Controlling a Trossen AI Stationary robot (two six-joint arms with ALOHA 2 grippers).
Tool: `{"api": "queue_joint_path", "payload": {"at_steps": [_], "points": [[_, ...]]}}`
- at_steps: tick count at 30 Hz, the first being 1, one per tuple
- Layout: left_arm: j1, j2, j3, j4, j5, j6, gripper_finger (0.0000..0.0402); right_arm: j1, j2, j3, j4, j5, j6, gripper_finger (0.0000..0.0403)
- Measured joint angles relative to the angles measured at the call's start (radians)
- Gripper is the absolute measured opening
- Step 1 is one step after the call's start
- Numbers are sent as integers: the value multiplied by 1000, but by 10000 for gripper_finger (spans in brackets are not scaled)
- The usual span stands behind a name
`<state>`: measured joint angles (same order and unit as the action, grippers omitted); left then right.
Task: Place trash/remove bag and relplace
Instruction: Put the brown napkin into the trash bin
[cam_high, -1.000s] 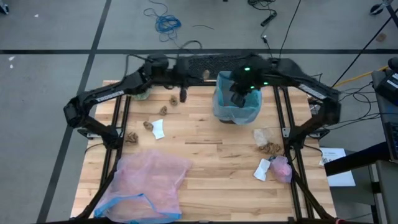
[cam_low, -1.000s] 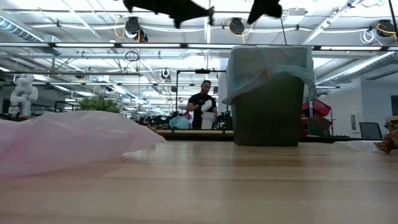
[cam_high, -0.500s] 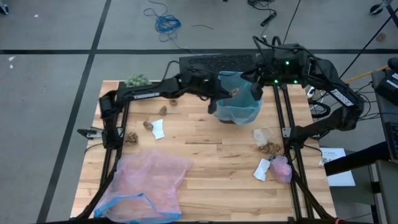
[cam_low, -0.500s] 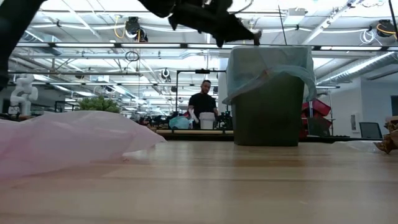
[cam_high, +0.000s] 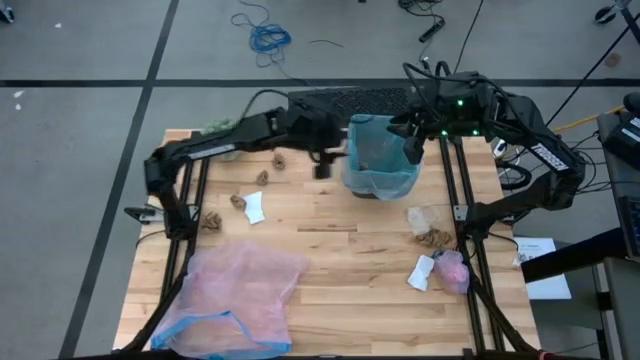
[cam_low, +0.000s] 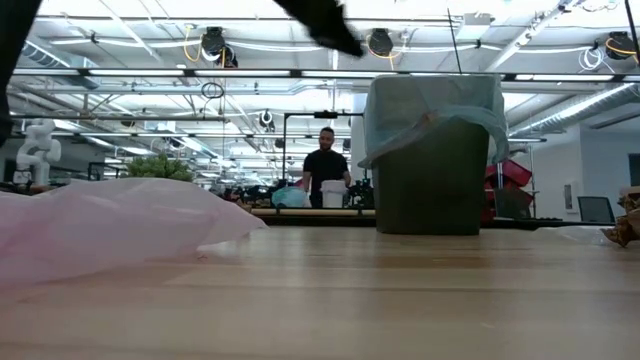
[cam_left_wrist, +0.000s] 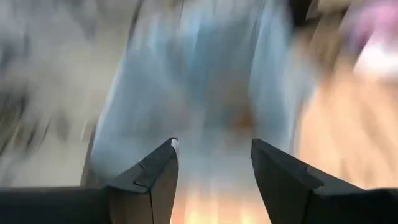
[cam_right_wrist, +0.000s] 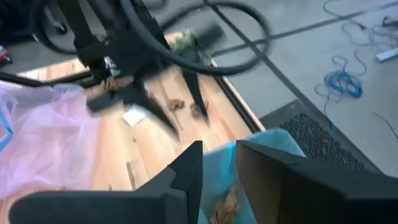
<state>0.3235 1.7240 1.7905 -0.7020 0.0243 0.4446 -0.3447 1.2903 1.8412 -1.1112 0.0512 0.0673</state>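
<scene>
The bin (cam_low: 430, 180) stands at the table's far side, lined with the light-blue bag (cam_high: 382, 180), whose rim is folded over the bin's edge. A brown scrap (cam_right_wrist: 227, 202) lies inside the bag. My left gripper (cam_high: 325, 165) hangs in the air just left of the bin, open (cam_left_wrist: 214, 146), nothing between its fingers. My right gripper (cam_high: 412, 148) hovers over the bin's far right corner with a narrow gap between its fingers (cam_right_wrist: 219, 146), holding nothing. More trash lies on the table: brown scraps (cam_high: 262, 178) and white paper (cam_high: 254, 208) at the left, a pink wad (cam_high: 452, 270) at the right.
A pink bag with a blue rim (cam_high: 235, 295) lies spread over the near left of the table. A fuzzy green ball (cam_high: 220, 128) sits at the far left corner. More scraps (cam_high: 437, 238) and a white paper (cam_high: 422, 272) lie near the right edge. A person stands in the room behind.
My left gripper swung right with a brown scrap to above the bin, then drew back to the bin's left side; the scrap is no longer at its fingers. My right gripper rose from over the bin and pulled back toward the far right, then kept still.
</scene>
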Motion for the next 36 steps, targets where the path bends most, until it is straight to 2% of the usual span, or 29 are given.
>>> {"api": "queue_joint_path", "payload": {"at_steps": [3,5,6,11,13,15,19,22,25,29,36], "points": [[-14,-58,-7,-250,-244,-113,174,0,0,0,-33,0,-8,97],[-7,-95,-44,-350,-308,-190,148,0,3,0,-42,-1,-20,98],[2,-113,-71,-353,-306,-217,132,0,4,0,-44,-1,-26,98],[79,-181,-293,-215,-145,-249,47,0,9,0,-51,-1,-41,98],[123,-195,-386,-175,-133,-251,15,0,13,0,-52,-1,-50,98],[178,-203,-464,-110,-128,-261,7,0,14,0,-53,-2,-52,98],[289,-207,-570,-23,-39,-282,4,-1,14,0,-53,-4,-53,98],[353,-195,-604,-14,-39,-278,3,-1,14,0,-52,-4,-53,98],[387,-165,-626,-13,-49,-250,17,0,15,0,-52,-4,-53,98],[401,-121,-629,-5,-5,-215,64,-1,25,0,-52,-4,-53,98],[403,-13,-631,27,-5,-203,168,-1,54,0,-52,-4,-61,98]]}}
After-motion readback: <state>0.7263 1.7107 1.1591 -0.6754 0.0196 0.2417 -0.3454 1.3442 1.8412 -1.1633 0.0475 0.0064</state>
